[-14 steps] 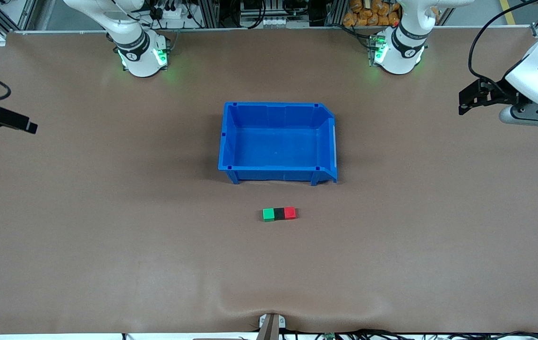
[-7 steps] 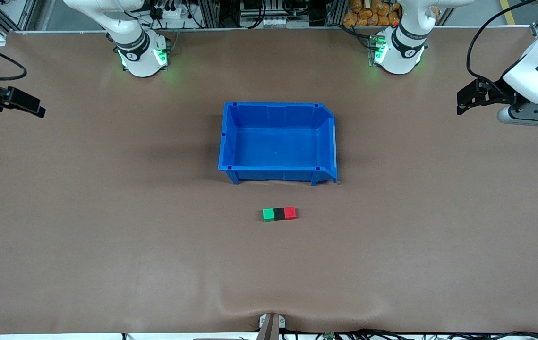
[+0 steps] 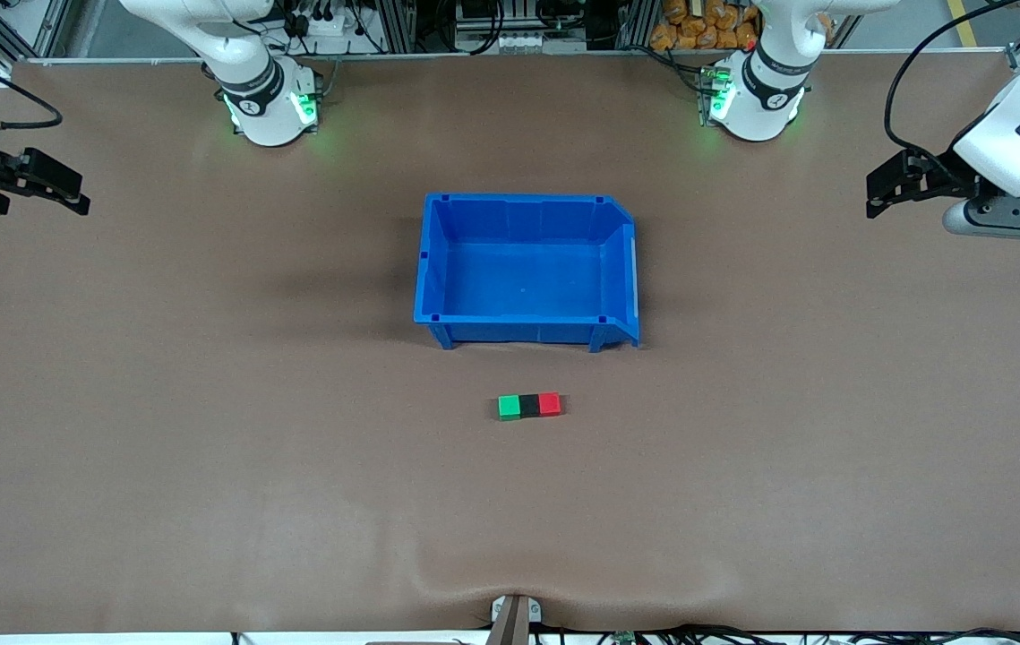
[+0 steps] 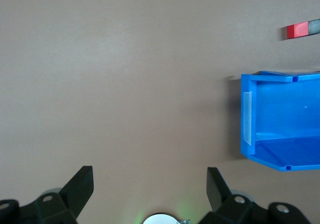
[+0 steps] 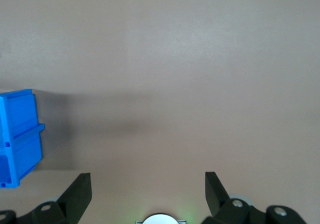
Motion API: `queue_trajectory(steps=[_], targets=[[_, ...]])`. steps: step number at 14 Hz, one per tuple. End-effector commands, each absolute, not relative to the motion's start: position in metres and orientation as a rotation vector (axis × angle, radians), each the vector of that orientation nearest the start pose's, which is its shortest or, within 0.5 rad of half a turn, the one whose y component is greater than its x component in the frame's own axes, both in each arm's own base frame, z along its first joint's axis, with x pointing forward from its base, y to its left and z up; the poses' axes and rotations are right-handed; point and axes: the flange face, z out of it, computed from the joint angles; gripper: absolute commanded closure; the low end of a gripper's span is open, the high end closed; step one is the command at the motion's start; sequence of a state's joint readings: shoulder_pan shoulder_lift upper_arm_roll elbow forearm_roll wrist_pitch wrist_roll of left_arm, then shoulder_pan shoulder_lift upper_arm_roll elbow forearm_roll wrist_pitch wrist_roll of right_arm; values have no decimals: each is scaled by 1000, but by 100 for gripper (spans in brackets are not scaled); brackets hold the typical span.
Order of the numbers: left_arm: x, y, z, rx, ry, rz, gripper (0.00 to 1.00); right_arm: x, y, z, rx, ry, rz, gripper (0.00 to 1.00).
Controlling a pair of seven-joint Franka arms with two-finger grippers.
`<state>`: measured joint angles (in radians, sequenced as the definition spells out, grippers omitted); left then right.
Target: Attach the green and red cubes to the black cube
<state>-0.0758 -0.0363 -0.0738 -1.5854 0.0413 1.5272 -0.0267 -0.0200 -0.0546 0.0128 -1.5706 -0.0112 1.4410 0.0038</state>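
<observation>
A brown table (image 3: pixel 205 448) carries a blue bin (image 3: pixel 424 269) near its middle, standing open-topped on the surface. Nearer the front camera than the bin, just apart from it, three small cubes lie in one touching row: the green cube (image 3: pixel 508 408) toward the right arm's end, the black cube (image 3: pixel 529 406) between, the red cube (image 3: pixel 550 403) toward the left arm's end

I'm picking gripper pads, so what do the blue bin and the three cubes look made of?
The blue bin looks like moulded glossy plastic: ribbed walls, soft sheen. The green cube, black cube and red cube look solid, matte, sharp-edged; probably plastic or painted wood, I cannot tell which.
</observation>
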Motion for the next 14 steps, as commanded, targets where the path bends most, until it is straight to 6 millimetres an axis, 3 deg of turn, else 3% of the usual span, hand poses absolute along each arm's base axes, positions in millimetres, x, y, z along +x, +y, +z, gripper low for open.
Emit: queue_trajectory(steps=[1, 14], targets=[[528, -76, 638, -3102, 165, 29, 0, 523, -14, 657, -3196, -1, 61, 0], [529, -75, 637, -3102, 160, 31, 0, 527, -14, 658, -3180, 8, 25, 0]])
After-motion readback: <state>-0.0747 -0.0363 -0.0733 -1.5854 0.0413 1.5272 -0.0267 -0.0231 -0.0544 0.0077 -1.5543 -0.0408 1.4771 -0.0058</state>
